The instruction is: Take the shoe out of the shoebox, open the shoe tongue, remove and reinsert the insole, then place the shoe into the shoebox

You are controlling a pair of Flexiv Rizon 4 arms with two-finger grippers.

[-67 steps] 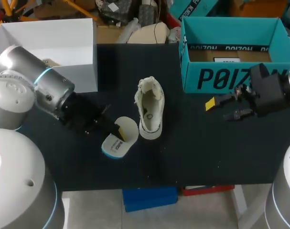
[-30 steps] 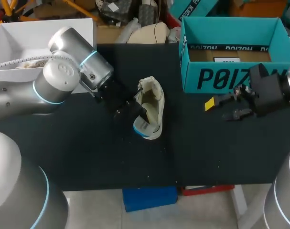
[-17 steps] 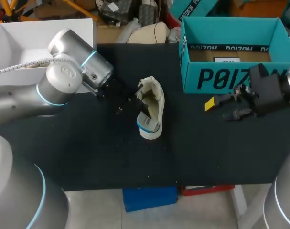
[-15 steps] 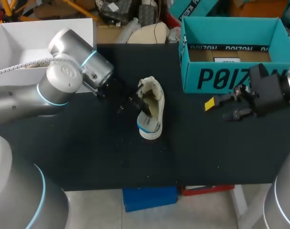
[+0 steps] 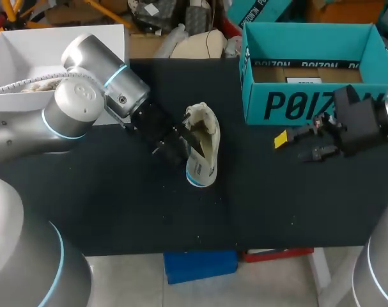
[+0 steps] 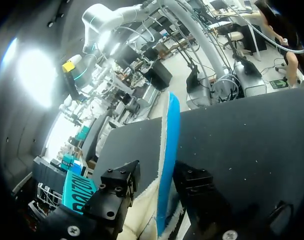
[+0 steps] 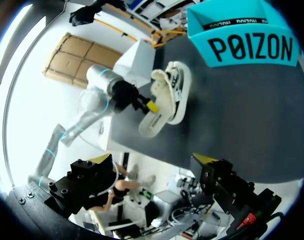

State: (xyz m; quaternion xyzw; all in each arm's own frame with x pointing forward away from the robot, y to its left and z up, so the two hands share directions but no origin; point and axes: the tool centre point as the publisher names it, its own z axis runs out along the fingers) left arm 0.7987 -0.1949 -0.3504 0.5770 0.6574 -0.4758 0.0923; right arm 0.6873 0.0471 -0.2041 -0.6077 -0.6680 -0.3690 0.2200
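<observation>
Your left tool grips the insole edge-on between both fingers, one end down inside the shoe, which lies on the table. Your right tool hangs open, well apart from the shoe, just before the teal shoebox.

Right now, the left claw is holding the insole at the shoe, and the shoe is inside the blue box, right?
Not quite. The shoe is not inside the blue box. It sits on the black table, out in front of the box, as the head view shows. The rest is right: the left claw is holding the insole at the shoe.
</observation>
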